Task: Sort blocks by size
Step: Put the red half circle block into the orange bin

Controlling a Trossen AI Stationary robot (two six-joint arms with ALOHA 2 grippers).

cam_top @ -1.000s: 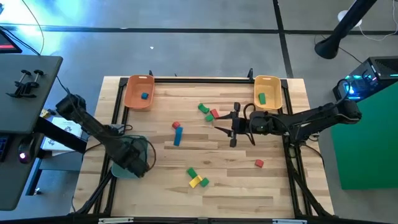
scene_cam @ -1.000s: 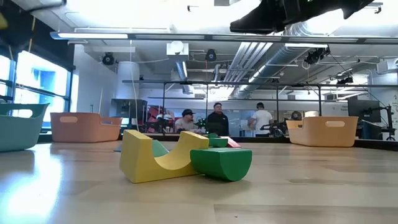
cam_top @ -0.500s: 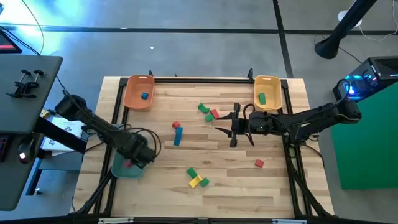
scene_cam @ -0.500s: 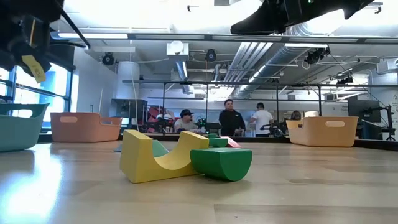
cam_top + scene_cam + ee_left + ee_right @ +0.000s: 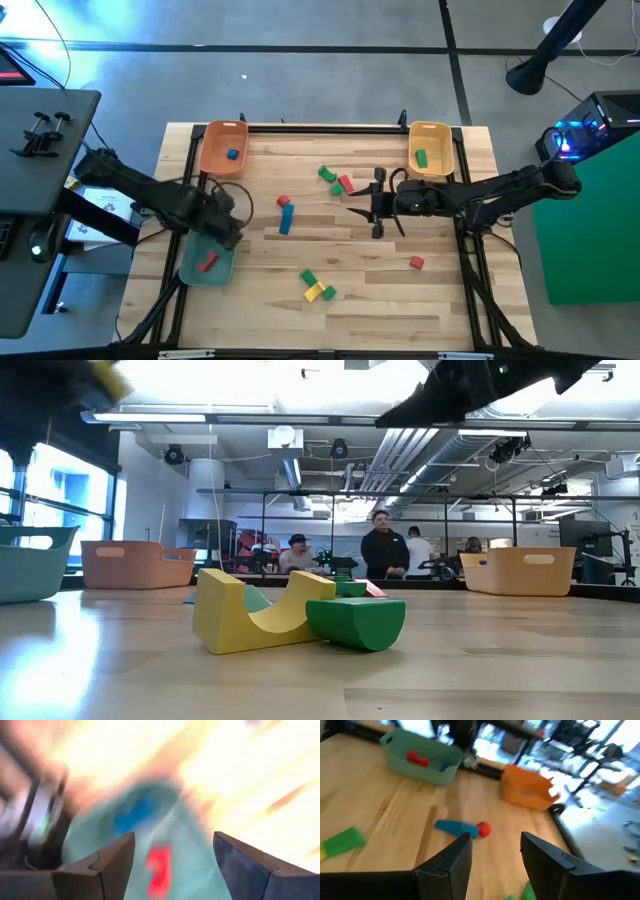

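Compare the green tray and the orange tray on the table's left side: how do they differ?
The green tray sits at the table's near-left edge; the orange tray sits at the far-left corner. The green tray holds a red block; the orange tray holds a blue block. Both are small, open bins.

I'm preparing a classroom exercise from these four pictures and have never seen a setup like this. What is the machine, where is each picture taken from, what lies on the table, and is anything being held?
Two dark robot arms work at a wooden table. One picture looks straight down, one looks level across the tabletop, and two come from cameras on the arms' wrists. Coloured toy blocks lie scattered on the wood. There are three trays: an orange tray with a blue block, a yellow tray with a green block, and a teal tray with a red block. The left claw is open above the teal tray, holding nothing. The right claw hovers mid-table, open and empty.
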